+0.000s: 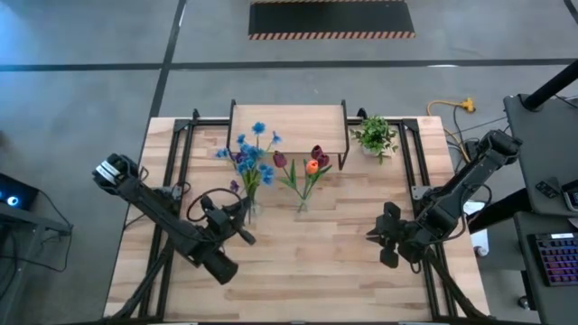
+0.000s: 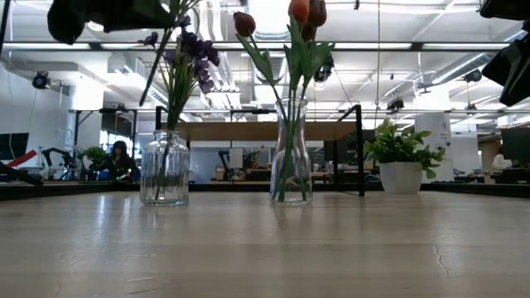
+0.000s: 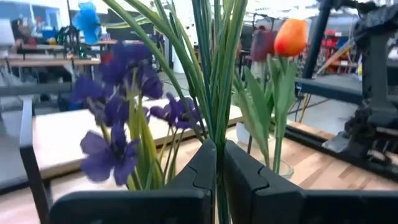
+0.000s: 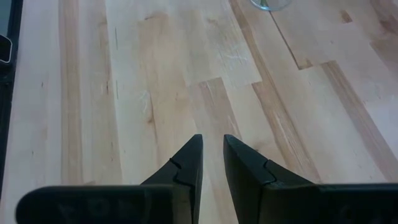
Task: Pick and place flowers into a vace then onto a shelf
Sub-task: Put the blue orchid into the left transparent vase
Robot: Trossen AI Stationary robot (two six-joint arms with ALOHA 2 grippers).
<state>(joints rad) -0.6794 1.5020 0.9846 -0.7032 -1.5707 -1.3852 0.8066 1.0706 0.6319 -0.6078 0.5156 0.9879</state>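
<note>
My left gripper stands at a ribbed glass jar on the table's left middle, shut on the stems of the blue flowers. Their lower ends hang free of the jar, where the purple flowers stand. A second glass vase to its right holds dark red tulips and one orange bud. The wooden-topped shelf stands at the far edge behind both. My right gripper hovers over bare wood on the right, its fingers a narrow gap apart. My left gripper pinches a bundle of several green stems between its two fingers, below the blooms and above the jar's mouth. The fingers come roughly level from the table's near-left side and lie across the stems. The stems rise between them, tilted, with their lower ends hanging free.
A leafy potted plant sits at the far right, beside the shelf. Black frame rails run along the table's left and right sides. Bare wood lies along the near half of the table.
</note>
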